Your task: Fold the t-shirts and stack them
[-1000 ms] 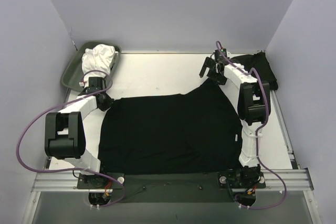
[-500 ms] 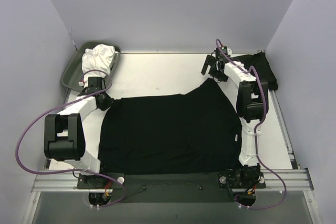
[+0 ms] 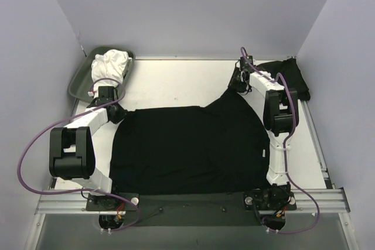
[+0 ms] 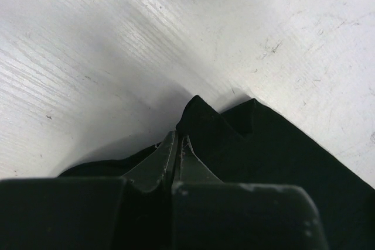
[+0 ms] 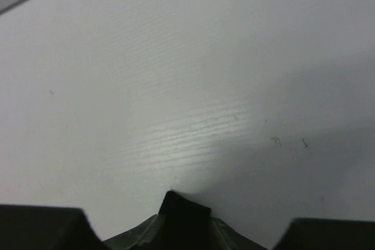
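Top view: one black t-shirt [image 3: 187,147] lies flat on the bench [image 3: 176,83]. The left end effector [image 3: 115,113] is at its far-left corner and the right end effector [image 3: 238,82] at its far-right one. Another black shirt [image 3: 288,73] sits just right of the right end effector.

Left wrist: tips pressed together, pinching cloth.

Right wrist: a peak of cloth looks nipped between the tips.

Looks like the start of a fold to me. Next up is drawing just the far-right corner nearer to straighten the far edge. No readable labels anywhere.
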You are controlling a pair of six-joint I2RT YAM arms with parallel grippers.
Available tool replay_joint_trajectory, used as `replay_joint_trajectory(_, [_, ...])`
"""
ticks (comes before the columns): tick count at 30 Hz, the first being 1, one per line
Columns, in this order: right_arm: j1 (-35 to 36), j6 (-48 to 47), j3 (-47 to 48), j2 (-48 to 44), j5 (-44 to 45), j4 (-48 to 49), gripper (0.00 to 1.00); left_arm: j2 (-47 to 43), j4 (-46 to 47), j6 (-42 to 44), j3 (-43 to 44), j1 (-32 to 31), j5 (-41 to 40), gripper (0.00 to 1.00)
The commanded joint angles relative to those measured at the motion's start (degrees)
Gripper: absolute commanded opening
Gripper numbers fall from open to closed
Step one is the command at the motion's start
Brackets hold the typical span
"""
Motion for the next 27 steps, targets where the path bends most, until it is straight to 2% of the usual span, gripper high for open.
replay_joint_trajectory(1, [0.1, 2.2, -4.5, -3.7, -2.1, -0.5, 0.25, -1.9, 2.3, -0.6, -0.4, 0.0, 0.9, 0.00])
replay_joint_trajectory(2, [0.1, 2.3, -5.1, -4.7, -2.4, -0.4, 0.18, -1.9, 2.3, -0.6, -0.4, -0.1, 1.0, 0.00])
replay_joint_trajectory(4, [0.1, 2.4, -6.8, -5.8, -2.5, -0.3, 0.11, -2.0, 2.3, -0.7, -0.4, 0.0, 1.1, 0.00])
replay_joint_trajectory(5, [0.1, 2.5, -7.3, -6.8, -2.3, -0.3, 0.00, -2.0, 2.3, -0.7, -0.5, -0.1, 1.1, 0.00])
replay_joint_trajectory(12, [0.2, 1.5, -9.5, -12.1, -0.4, -0.8, 0.00, -2.3, 3.0, -0.7, -1.0, -0.3, 1.4, 0.00])
replay_joint_trajectory(15, [0.7, 0.7, -15.6, -18.8, 1.1, 2.7, 0.00, -2.7, 2.9, -0.7, -1.0, -0.4, 1.5, 0.00])
replay_joint_trajectory(18, [1.5, 0.0, -26.8, -32.1, 2.5, 13.0, 0.00, -3.7, 2.8, -0.8, -1.2, -0.4, 1.5, 0.00])
replay_joint_trajectory(19, [1.8, 0.1, -32.8, -35.0, 2.7, 14.4, 0.00, -3.9, 2.7, -0.9, -1.3, -0.4, 1.5, 0.00])
replay_joint_trajectory(21, [2.3, 0.6, -37.6, -42.7, 3.3, 15.9, 0.00, -5.0, 2.0, -1.1, -1.6, -0.4, 1.3, 0.00])
replay_joint_trajectory(25, [7.1, 1.3, -49.7, -54.4, 7.2, 9.4, 0.00, -11.7, -0.4, -2.7, -5.3, -3.5, -0.3, 0.00])
replay_joint_trajectory(27, [9.9, 2.3, -53.7, -62.0, 14.4, 4.7, 0.00, -15.6, -0.5, -2.9, -8.0, -4.3, -0.1, 0.00])
